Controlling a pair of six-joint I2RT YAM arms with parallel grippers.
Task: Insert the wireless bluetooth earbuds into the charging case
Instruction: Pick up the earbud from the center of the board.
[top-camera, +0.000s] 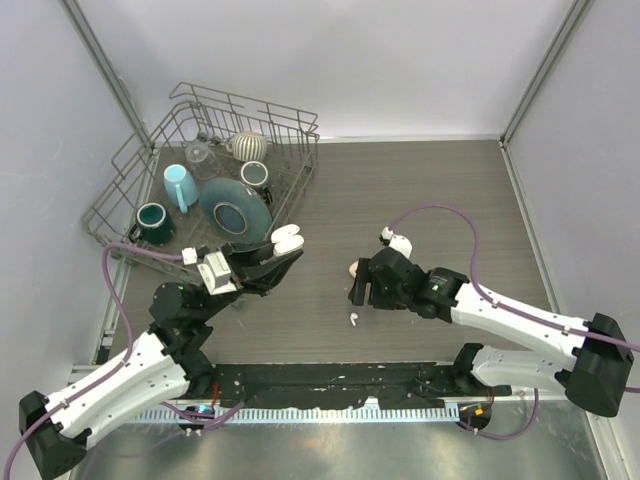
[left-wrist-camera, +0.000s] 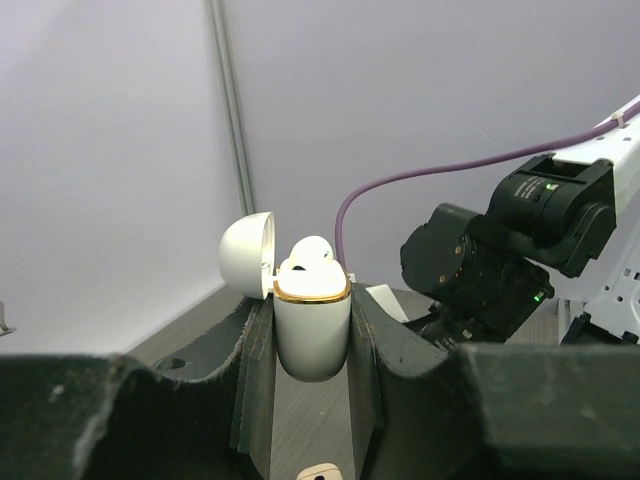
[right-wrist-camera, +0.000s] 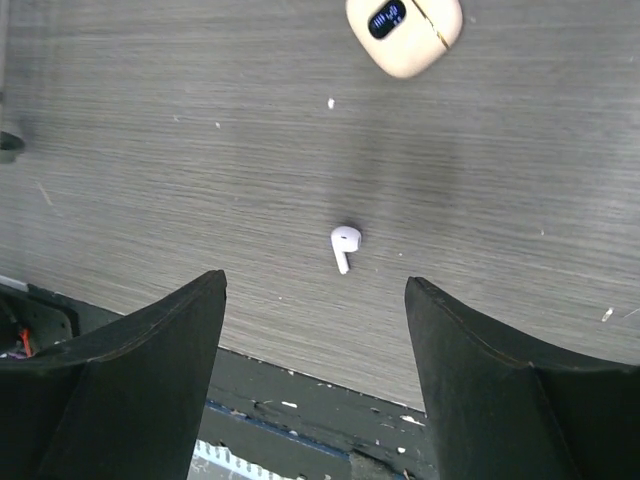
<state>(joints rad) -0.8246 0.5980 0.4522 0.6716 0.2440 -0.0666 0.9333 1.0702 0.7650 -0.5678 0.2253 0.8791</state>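
My left gripper (top-camera: 283, 250) is shut on a white charging case (left-wrist-camera: 312, 335) with a gold rim and holds it upright above the table. Its lid (left-wrist-camera: 245, 255) hangs open to the left. One white earbud (left-wrist-camera: 309, 254) sits in the case. The case also shows in the top view (top-camera: 288, 238). A second white earbud (right-wrist-camera: 344, 243) lies loose on the table, also visible in the top view (top-camera: 353, 319). My right gripper (right-wrist-camera: 315, 290) is open and empty, hovering just above and near of that earbud (top-camera: 357, 288).
A cream case-like object with a small display (right-wrist-camera: 405, 30) lies on the table beyond the loose earbud. A wire dish rack (top-camera: 130, 190) with mugs, a cup and a blue plate stands at the back left. The black base rail (top-camera: 330, 385) runs along the near edge.
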